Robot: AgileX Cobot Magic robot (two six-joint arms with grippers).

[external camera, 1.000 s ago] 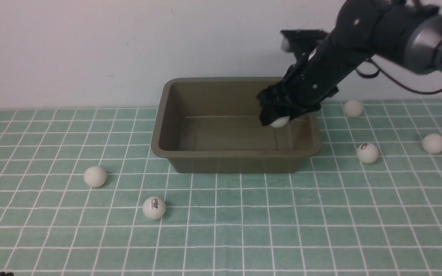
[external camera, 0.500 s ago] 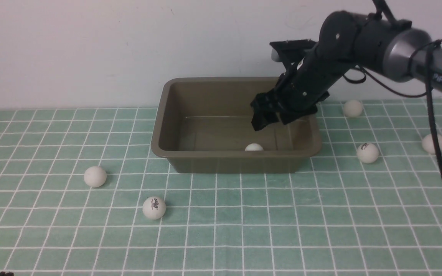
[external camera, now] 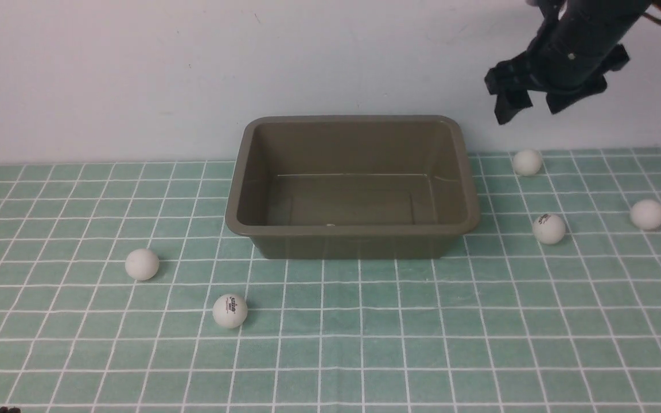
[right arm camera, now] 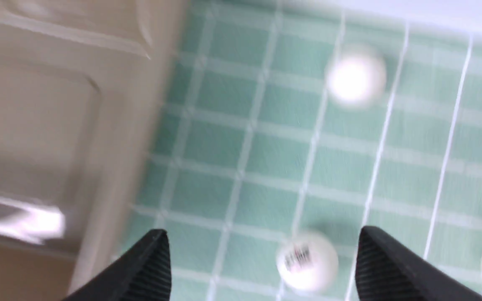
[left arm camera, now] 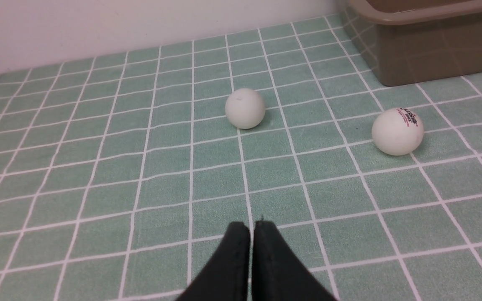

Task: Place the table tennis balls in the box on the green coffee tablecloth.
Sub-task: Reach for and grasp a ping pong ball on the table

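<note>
Hovering empty with jaws apart, the right gripper [external camera: 528,112] should be centring over the printed ball [external camera: 549,228] at the box's [external camera: 353,232] four o'clock before lowering.

Right hand [external camera: 528,112] is lifting away from over the box [external camera: 353,231], up and rightward, jaws now spread and empty. Released ball [external camera: 330,225] is sitting inside, nearly hiding behind near rim.

Right pincer [external camera: 528,113] (jaws apart) hangs clear of box [external camera: 353,231].
</note>
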